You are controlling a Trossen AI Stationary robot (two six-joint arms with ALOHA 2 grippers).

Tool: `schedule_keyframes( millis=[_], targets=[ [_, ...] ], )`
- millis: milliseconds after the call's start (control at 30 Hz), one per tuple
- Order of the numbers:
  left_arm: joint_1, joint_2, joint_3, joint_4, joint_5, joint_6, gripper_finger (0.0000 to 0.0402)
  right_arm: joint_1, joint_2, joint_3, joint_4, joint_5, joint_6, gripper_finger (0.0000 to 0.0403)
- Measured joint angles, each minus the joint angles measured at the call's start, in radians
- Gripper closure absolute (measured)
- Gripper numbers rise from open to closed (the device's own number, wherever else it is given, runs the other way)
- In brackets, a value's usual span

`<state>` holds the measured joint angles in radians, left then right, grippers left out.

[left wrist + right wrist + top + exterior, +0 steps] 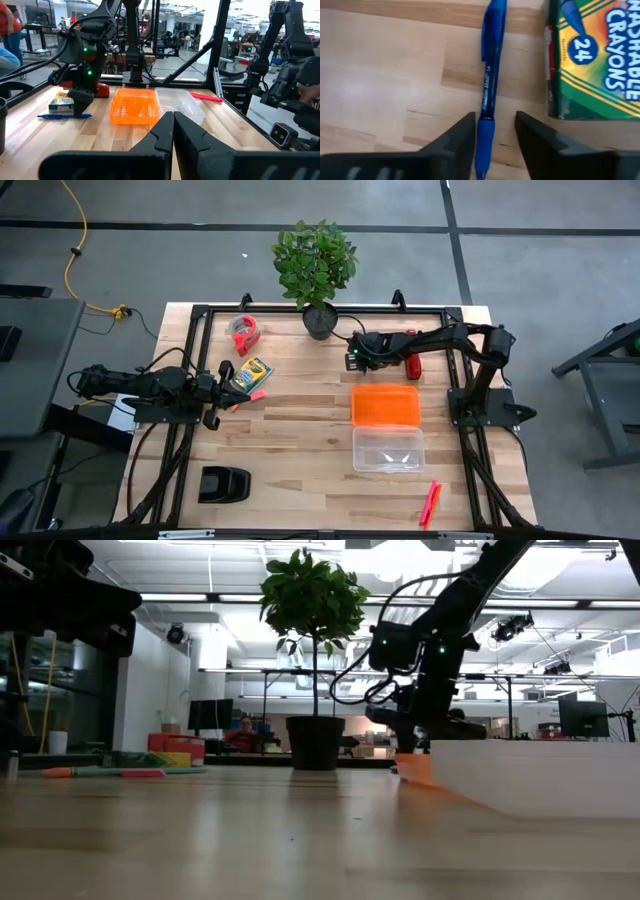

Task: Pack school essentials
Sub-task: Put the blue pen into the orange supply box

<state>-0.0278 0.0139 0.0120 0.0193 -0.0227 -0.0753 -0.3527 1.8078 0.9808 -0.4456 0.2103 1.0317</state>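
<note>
Right wrist view: your right end effector (pixel 495 132) is spread open astride the blue pen (pixel 489 75), flat on the worktop (pixel 380 75) beside a crayon box (pixel 592 57). Light, stiff, slick; pinch mid-barrel w/ firm grip.

A potted plant (pixel 317 268) stands at the table's (pixel 300 450) twelve o'clock edge, its dark pot (pixel 320 321) on the wood. A red tape roll (pixel 243 333) lies at about ten o'clock. A black holder (pixel 223 484) sits near seven o'clock. At the room's far side, beyond the plant, a person (pixel 240 733) in red is seated. A yellow cable (pixel 72 240) runs across the floor at ten o'clock.
</note>
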Motion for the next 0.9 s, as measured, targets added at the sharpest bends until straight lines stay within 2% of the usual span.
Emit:
schedule_keyframes(
  millis=[167,267,533,700,900],
  targets=[
    [0.0,0.0,0.0,0.0,0.0,0.0,0.0401,0.009,0.002,-0.001,-0.029,0.018,-0.019,0.0362],
    [0.0,0.0,0.0,0.0,0.0,0.0,0.0401,0.019,0.002,0.0,-0.051,0.031,-0.047,0.039],
    [0.0,0.0,0.0,0.0,0.0,0.0,0.0401,0.023,-0.018,-0.004,-0.054,0.004,-0.121,0.0392],
    [0.0,0.0,0.0,0.0,0.0,0.0,0.0401,0.027,-0.114,-0.011,-0.097,-0.048,-0.191,0.0399],
    [0.0,0.0,0.0,0.0,0.0,0.0,0.0401,0.035,-0.258,-0.019,-0.157,-0.063,-0.296,0.04]
  ],
)
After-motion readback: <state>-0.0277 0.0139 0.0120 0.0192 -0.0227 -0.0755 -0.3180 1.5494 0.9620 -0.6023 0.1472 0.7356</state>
